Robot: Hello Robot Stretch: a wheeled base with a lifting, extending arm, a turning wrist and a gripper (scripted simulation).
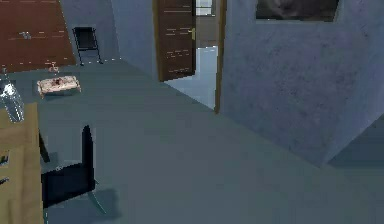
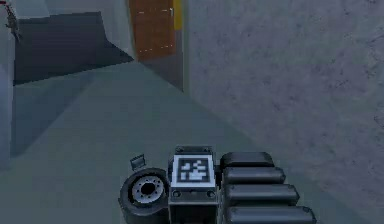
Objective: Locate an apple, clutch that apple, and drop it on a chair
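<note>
A black chair (image 1: 70, 172) stands at the forward view's lower left, pushed against a wooden table (image 1: 20, 150). Farther back on the floor lies a pale flat thing (image 1: 58, 86) with small reddish blobs on it; I cannot tell what they are. A second dark chair (image 1: 87, 42) stands by the far wall. In the arm side view the arm (image 2: 250, 188) is drawn in at the bottom edge, with one white marker (image 2: 193, 168) and the gripper (image 2: 136, 163) left of it. Its far end is hard to make out, so I cannot tell whether it holds anything.
A brown door (image 1: 178, 38) stands open beside a lit doorway (image 1: 207, 60) at the back. A grey wall (image 1: 290, 80) with a picture (image 1: 296, 8) juts in on the right. A glass item (image 1: 10, 100) stands on the table. Grey floor (image 1: 180, 150) lies open ahead.
</note>
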